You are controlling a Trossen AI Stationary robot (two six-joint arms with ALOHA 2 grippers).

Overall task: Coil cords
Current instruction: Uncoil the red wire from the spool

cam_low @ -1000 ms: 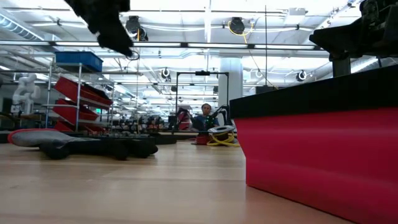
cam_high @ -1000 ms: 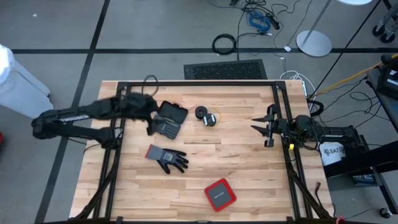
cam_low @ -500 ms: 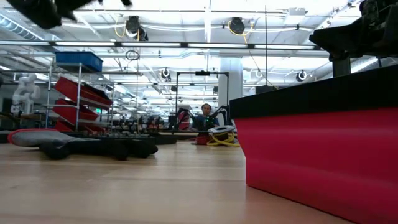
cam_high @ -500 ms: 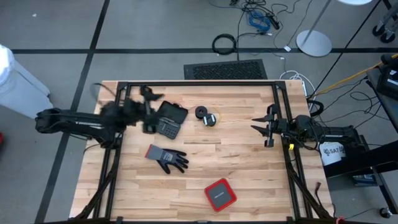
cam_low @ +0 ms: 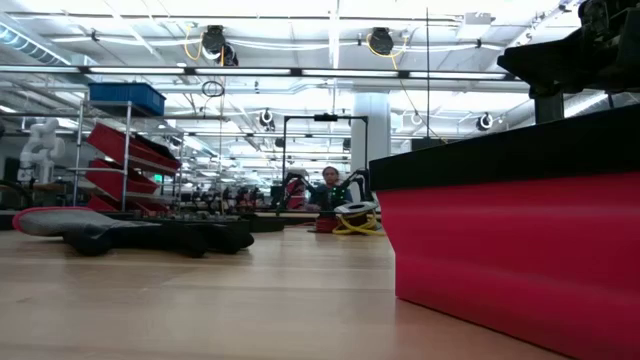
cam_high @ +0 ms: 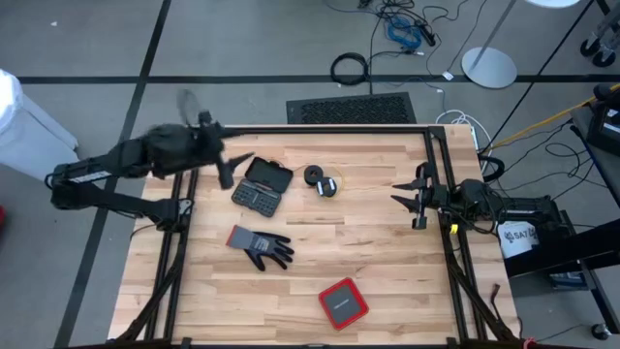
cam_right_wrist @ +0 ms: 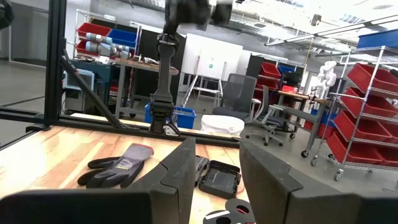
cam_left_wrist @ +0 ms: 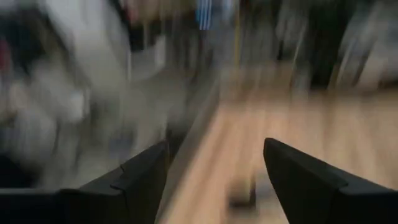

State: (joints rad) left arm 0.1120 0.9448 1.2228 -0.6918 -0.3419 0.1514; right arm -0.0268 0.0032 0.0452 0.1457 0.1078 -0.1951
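The yellow cord [cam_high: 332, 184] lies in a small coil on the table's far middle, beside a black round roll [cam_high: 314, 175]. In the low view the yellow coil [cam_low: 352, 219] shows far off with a bit of red cord [cam_low: 322, 225] next to it. My left gripper [cam_high: 232, 167] hangs raised over the far left of the table, beside the black case [cam_high: 263, 185], open, with nothing between its fingers [cam_left_wrist: 214, 146]. My right gripper [cam_high: 397, 194] waits at the right edge, open and holding nothing [cam_right_wrist: 217, 146].
A grey glove [cam_high: 260, 246] lies left of centre, and a red box [cam_high: 342, 302] sits near the front edge, filling the low view's right side [cam_low: 510, 250]. The black frame rails [cam_high: 310, 129] border the table. A thick black cable ring [cam_high: 349, 68] lies on the floor beyond.
My left gripper has risen from just over the black case, drawn back toward the table's far left corner, and rolled at the wrist. It has left the top of the low view. Its fingers stay open. The case and cords have not moved.
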